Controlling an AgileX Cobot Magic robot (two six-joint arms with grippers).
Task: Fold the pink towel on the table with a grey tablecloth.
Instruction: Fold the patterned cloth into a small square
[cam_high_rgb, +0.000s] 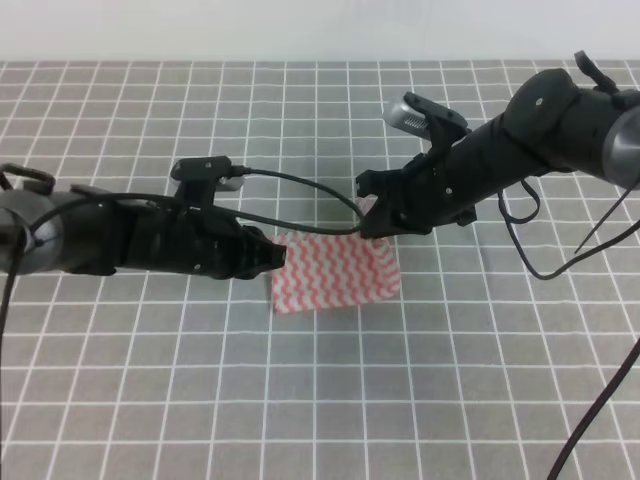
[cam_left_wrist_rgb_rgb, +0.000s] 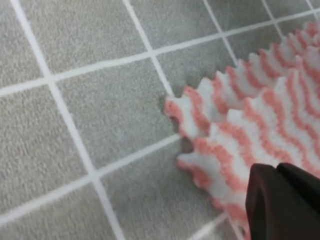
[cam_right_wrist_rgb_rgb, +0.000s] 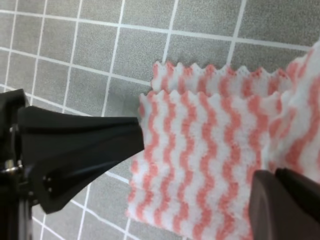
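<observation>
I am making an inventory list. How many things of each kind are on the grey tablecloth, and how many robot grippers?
Pink towel: 1
Grippers: 2, left gripper and right gripper
Total: 3

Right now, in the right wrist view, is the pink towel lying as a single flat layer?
No, the pink towel shows two stacked layers, with a lower scalloped edge sticking out beyond the upper one.

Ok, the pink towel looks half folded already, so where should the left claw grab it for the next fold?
Probably the left edge of the pink towel, where two scalloped layers lie stacked. Bring the left claw in low from the left, pinching both layers together.
</observation>
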